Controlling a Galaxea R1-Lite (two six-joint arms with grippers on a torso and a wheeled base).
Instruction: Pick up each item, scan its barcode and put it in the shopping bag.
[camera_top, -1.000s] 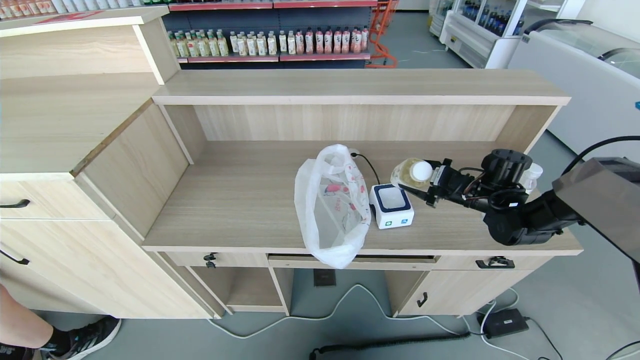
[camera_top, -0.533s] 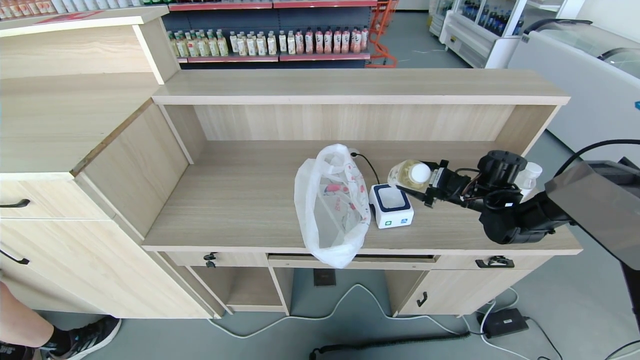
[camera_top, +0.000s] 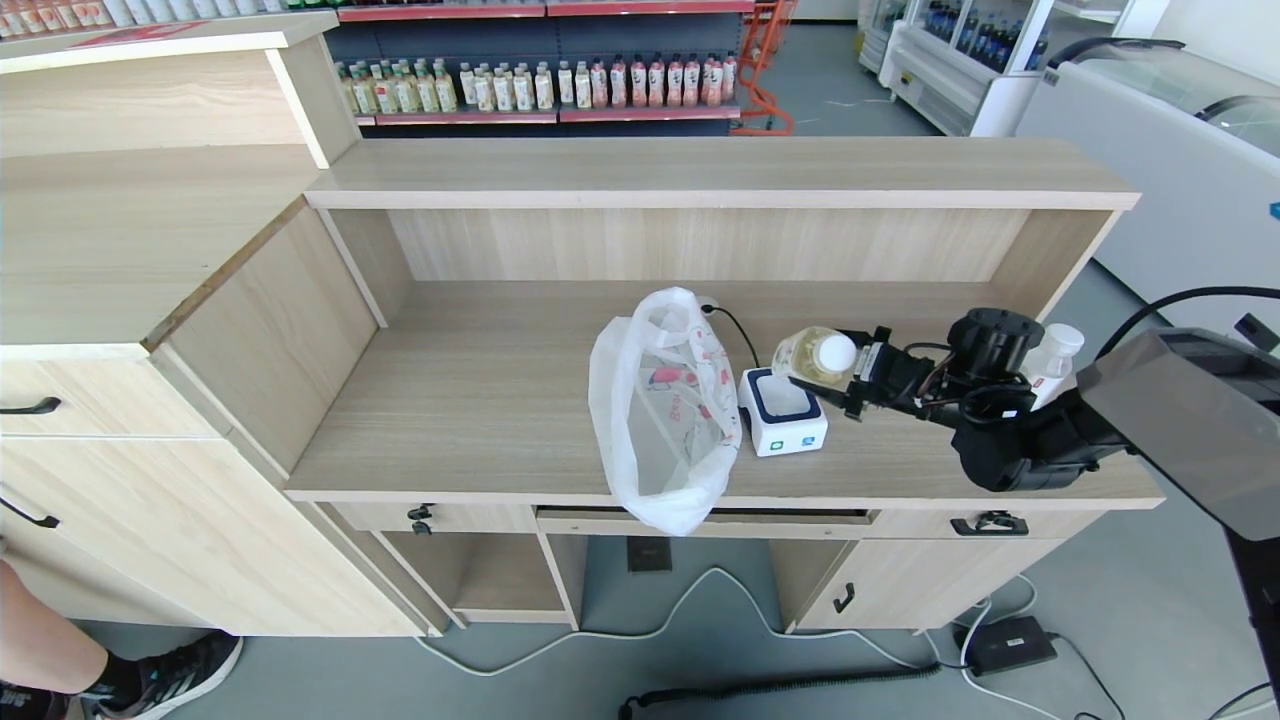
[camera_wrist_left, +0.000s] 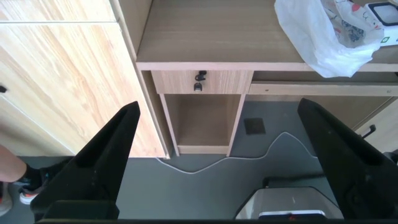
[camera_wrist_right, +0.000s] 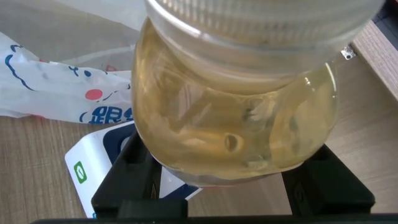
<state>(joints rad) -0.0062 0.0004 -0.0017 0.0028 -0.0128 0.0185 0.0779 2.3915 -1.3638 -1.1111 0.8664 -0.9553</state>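
A white-capped jar (camera_top: 812, 352) of pale yellow liquid hangs clamped between the fingers of the right gripper (camera_top: 832, 372), just above the right edge of the white barcode scanner (camera_top: 783, 412) on the wooden checkout counter (camera_top: 480, 400). A white plastic shopping bag (camera_top: 660, 410) slumps open just beside the scanner's left side. The left gripper (camera_wrist_left: 221, 165), jaws spread wide, hangs high before the counter's cabinet front.

Blk R arm (camera_top: 1020, 450) w/ cables (camera_top: 1190, 294), blk claw (camera_top: 828, 362)

On the counter (camera_top: 480, 400), the scanner (camera_top: 783, 412) sits between shopping bag (camera_top: 650, 420), left, and bottle (camera_top: 815, 355), right.
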